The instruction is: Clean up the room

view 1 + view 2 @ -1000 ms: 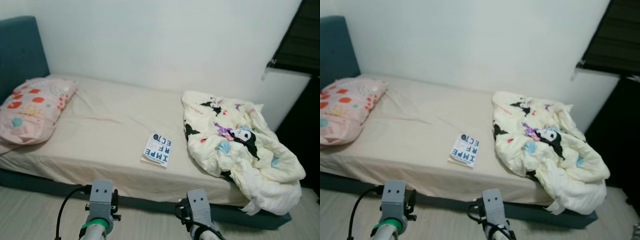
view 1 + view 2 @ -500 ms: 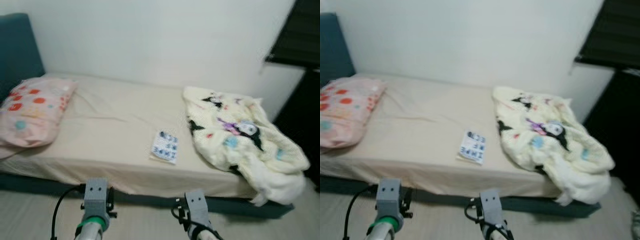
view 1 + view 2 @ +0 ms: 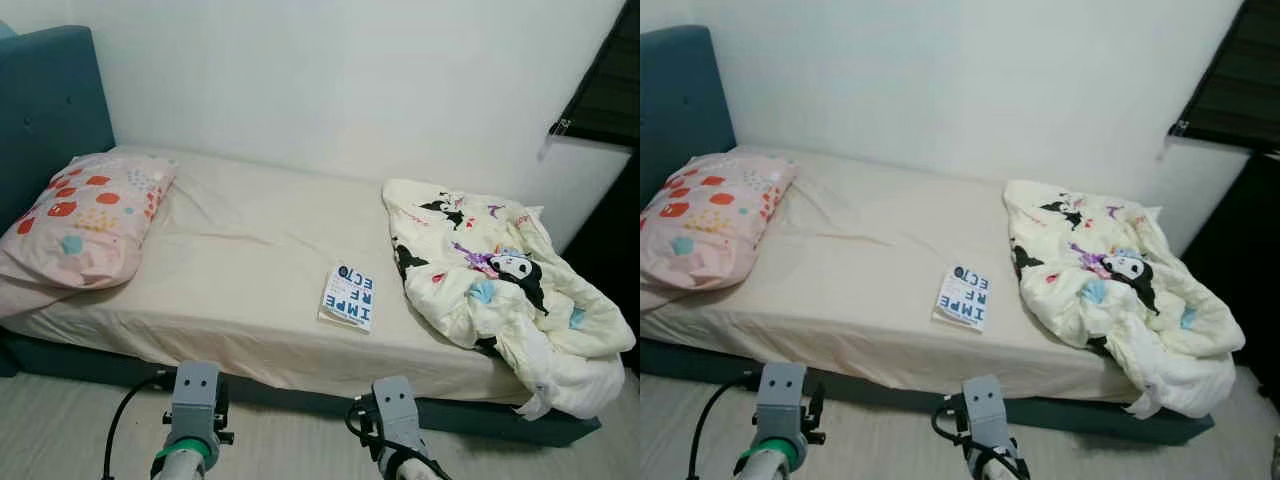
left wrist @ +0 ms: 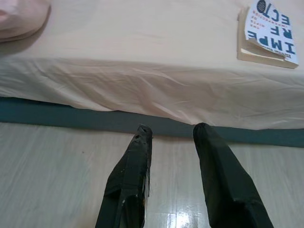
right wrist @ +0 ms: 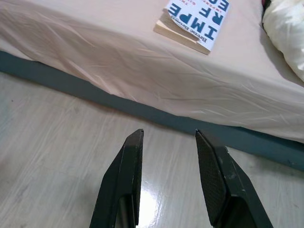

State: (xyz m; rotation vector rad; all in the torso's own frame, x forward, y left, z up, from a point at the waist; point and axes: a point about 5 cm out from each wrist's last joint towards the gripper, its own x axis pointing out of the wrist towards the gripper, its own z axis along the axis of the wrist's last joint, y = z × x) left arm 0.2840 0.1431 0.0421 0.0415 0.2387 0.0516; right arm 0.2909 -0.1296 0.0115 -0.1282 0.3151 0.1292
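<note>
I stand on the pale wood floor facing the long side of a bed with a teal frame and headboard, its beige sheet mostly bare; a book with a white and blue cover lies flat on the sheet near the edge closest to me, a little to my right of the middle; just beside it, further to my right, a crumpled cream blanket printed with cartoon figures is heaped at the foot end, one corner spilling over the mattress edge toward the floor; well apart at the head end, on my left, a pink pillow with red and blue spots rests against the headboard; my left gripper is held low above the floor in front of the bed's base, its two black fingers spread apart with nothing between them; my right gripper is held the same way, also parted and empty, with the book lying on the mattress ahead of it; a white wall runs behind the bed.
</note>
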